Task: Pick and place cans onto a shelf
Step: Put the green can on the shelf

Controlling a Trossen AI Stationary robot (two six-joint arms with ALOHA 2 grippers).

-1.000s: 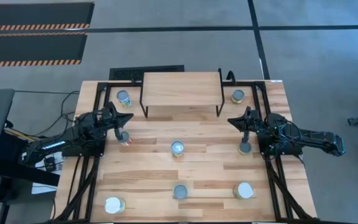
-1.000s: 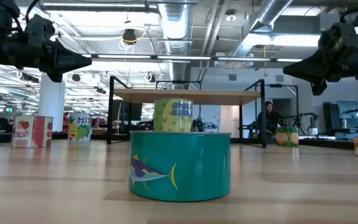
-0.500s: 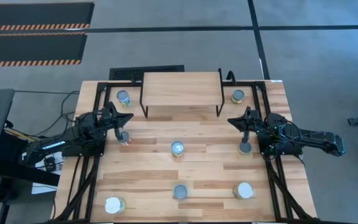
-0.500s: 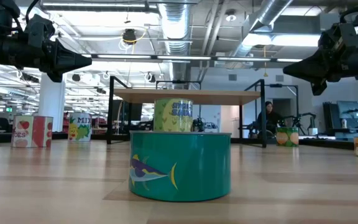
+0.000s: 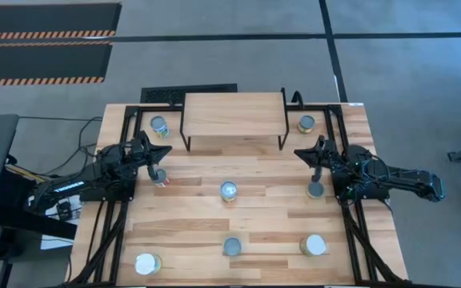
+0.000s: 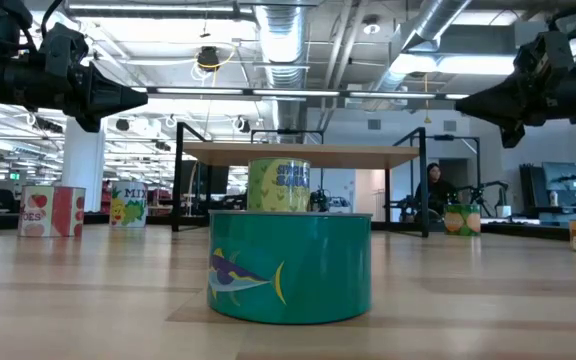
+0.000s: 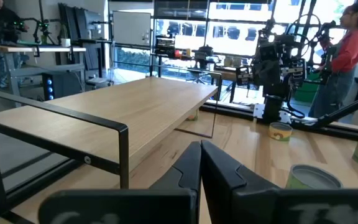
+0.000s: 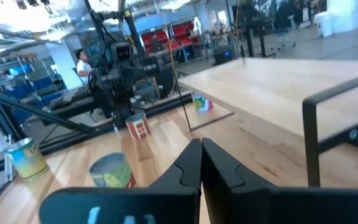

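Observation:
The light-wood shelf stands on black legs at the table's far middle; nothing stands on it. Several cans stand upright on the tabletop: one at each side of the shelf, a red-labelled one, a green one at the centre, a grey-topped one, and three along the near edge, among them the teal fish can. My left gripper is shut and empty, in the air above the red-labelled can. My right gripper is shut and empty, in the air beyond the grey-topped can.
Black frame rails run along both table sides. The shelf's thin black legs stand just ahead of each gripper. A person stands in the room beyond the table.
My right gripper has gone up a little and points more level; it stays shut. The cans have kept still.

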